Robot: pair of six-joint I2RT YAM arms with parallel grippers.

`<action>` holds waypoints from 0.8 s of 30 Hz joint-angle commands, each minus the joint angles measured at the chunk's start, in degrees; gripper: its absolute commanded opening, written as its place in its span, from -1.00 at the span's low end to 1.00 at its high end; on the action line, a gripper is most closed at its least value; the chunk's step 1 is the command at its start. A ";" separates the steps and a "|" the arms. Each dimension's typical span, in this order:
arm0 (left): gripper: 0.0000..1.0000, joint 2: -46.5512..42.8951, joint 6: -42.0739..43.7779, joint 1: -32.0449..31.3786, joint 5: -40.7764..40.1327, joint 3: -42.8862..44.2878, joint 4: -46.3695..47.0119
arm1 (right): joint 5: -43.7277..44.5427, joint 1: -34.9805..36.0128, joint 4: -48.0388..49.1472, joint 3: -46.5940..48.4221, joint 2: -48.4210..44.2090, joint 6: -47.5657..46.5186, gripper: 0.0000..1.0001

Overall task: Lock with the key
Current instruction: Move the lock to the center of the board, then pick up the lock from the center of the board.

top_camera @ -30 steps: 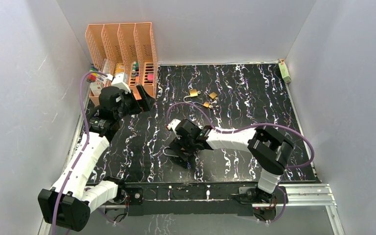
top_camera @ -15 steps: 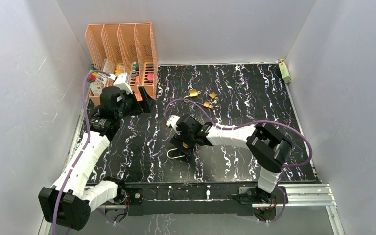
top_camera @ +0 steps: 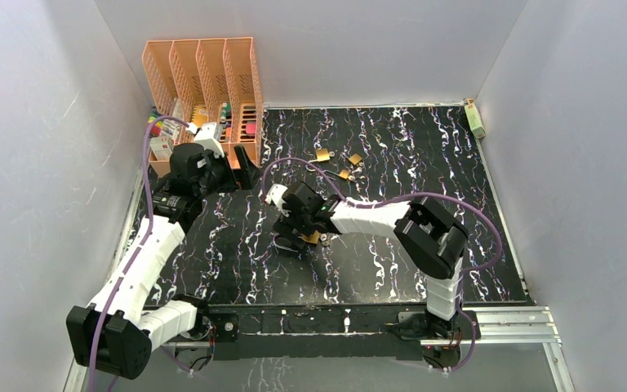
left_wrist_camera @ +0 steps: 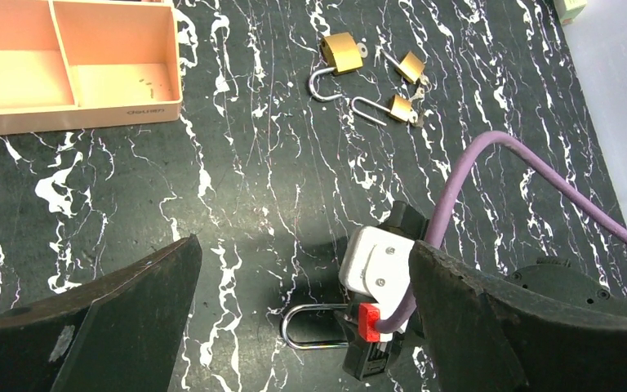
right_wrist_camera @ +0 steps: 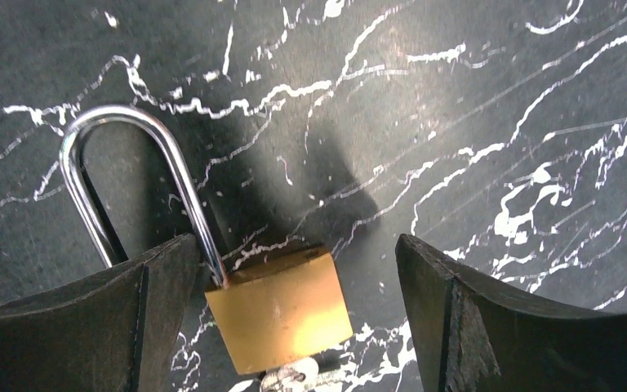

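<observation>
Right wrist view shows the brass padlock close up; from the top view it's mostly hidden by the arm. Right pincer spread wide, straddling it without gripping; left pincer also wide open, empty.

No text fully legible in any view.
- Orange organizer, left wrist view: short embossed mark on front wall, right-hand end, just under compartment rim. Possibly maker's name; letters too small to make out.
- Brass padlock, right wrist view: face washed by glare, blurred, no lettering or number readable.
- Small padlocks on far part of worktop: faces too small to tell.
- Coloured items in organizer, top view: label-like patches, unreadable.
</observation>
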 commanded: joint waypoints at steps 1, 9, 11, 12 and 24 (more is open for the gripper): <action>0.97 0.91 1.64 -0.19 1.94 2.12 -0.94 | -2.44 -1.10 0.84 5.03 0.99 -0.22 0.97; 0.97 2.37 2.18 -0.20 4.03 3.53 -0.41 | -15.06 -6.04 -1.84 3.79 -4.93 1.29 0.97; 0.97 3.00 2.03 -0.20 4.69 3.68 -0.06 | -18.80 -7.17 -3.05 2.54 -6.50 1.27 0.97; 0.97 3.28 1.93 -0.19 5.05 3.67 0.10 | -19.54 -7.36 -3.58 1.91 -7.20 1.11 0.97; 0.97 5.66 0.90 -0.15 8.56 4.42 1.39 | -20.92 -7.38 -7.84 -1.09 -5.65 -3.47 0.97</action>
